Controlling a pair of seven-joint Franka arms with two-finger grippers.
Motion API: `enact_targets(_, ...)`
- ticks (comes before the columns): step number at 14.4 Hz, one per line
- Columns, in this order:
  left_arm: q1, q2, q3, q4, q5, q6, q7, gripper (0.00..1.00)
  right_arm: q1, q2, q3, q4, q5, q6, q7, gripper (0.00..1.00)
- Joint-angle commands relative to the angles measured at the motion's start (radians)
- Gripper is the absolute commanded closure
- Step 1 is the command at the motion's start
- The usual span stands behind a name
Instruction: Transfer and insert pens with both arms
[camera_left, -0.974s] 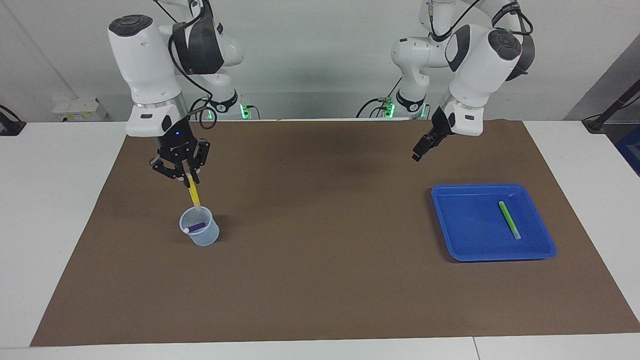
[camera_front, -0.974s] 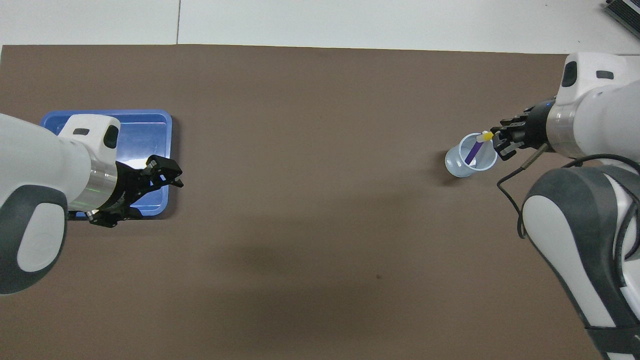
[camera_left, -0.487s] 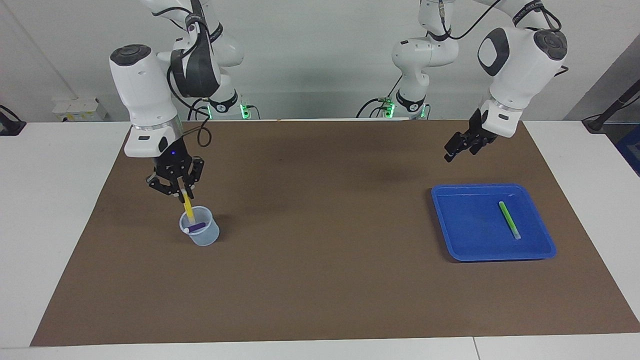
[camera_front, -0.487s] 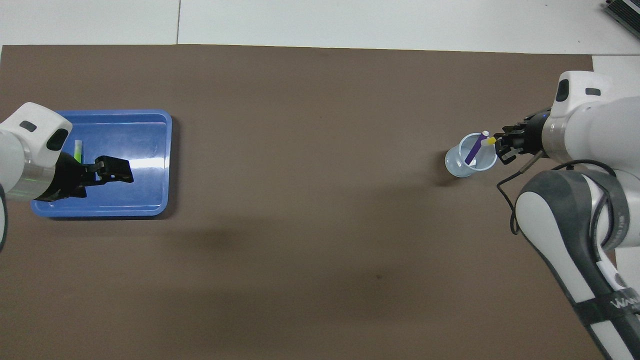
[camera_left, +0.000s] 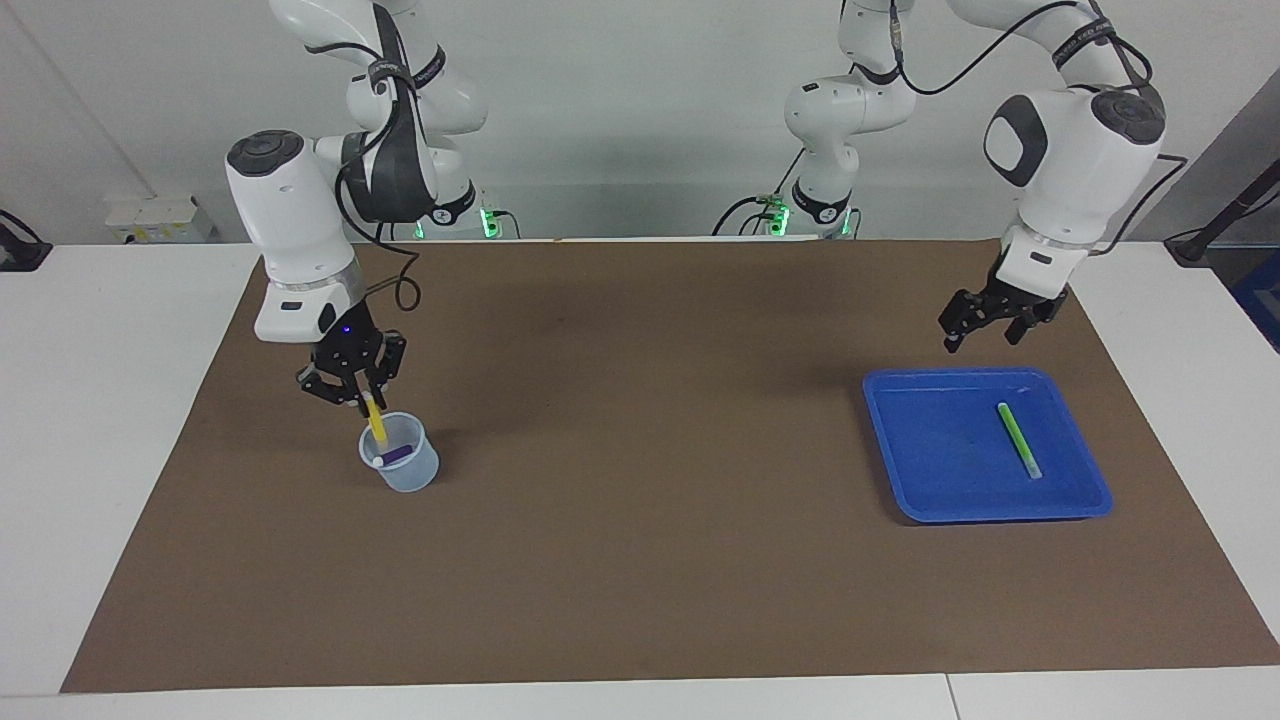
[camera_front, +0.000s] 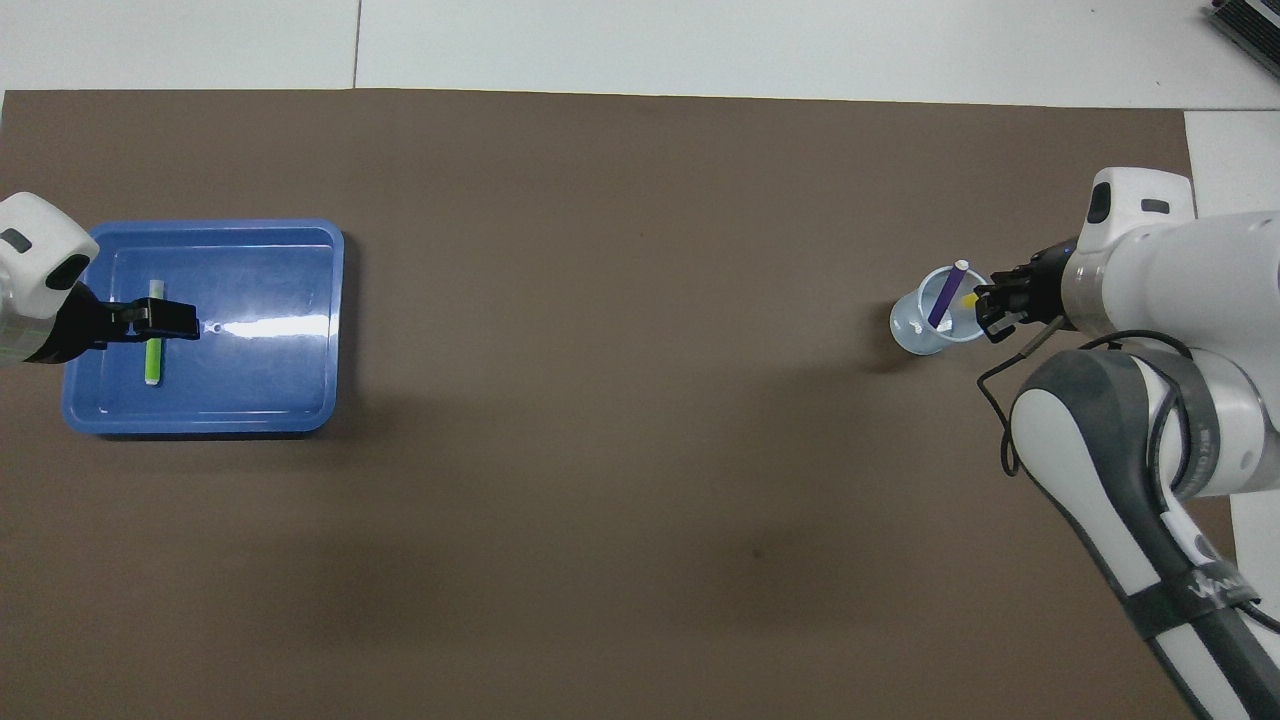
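**A:** Facing view first: what could go wrong?

**B:** My right gripper (camera_left: 366, 392) pinches the yellow pen (camera_left: 376, 424), its lower end already inside the cup (camera_left: 400, 466) beside the purple pen (camera_left: 393, 455). If I let go while it leans, it may catch the rim and tip the light cup.

**A:** And the last one?

**B:** The green pen (camera_left: 1018, 439) lies flat in the blue tray (camera_left: 940, 470). My left gripper (camera_left: 985, 325) hangs spread high above the inside of the tray, not touching it.

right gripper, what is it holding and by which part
The right gripper holds the yellow pen by its upper end, its lower end down in the cup.
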Motion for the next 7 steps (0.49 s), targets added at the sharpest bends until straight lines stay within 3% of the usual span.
enact_targets(1, 0.011, 0.059, -0.012, 0.066, 0.022, -0.006, 0.009, 0.00, -0.008, -0.012, 0.008, -0.030, 0.026, 0.016, 0.018, 1.00)
enact_targets(2, 0.034, 0.089, -0.011, 0.079, 0.022, -0.004, 0.010, 0.00, -0.002, -0.012, 0.008, -0.029, 0.026, 0.016, 0.018, 0.64)
enact_targets(3, 0.053, 0.115, -0.012, 0.082, 0.026, 0.015, 0.015, 0.00, -0.002, -0.012, 0.008, -0.026, 0.026, 0.016, 0.017, 0.21)
enact_targets(4, 0.056, 0.145, -0.012, 0.106, 0.026, 0.023, 0.018, 0.00, -0.002, -0.012, 0.009, -0.024, 0.024, 0.014, 0.017, 0.00)
enact_targets(7, 0.062, 0.201, -0.011, 0.148, 0.026, 0.025, 0.016, 0.00, 0.001, -0.013, 0.012, 0.006, 0.024, 0.002, 0.017, 0.00)
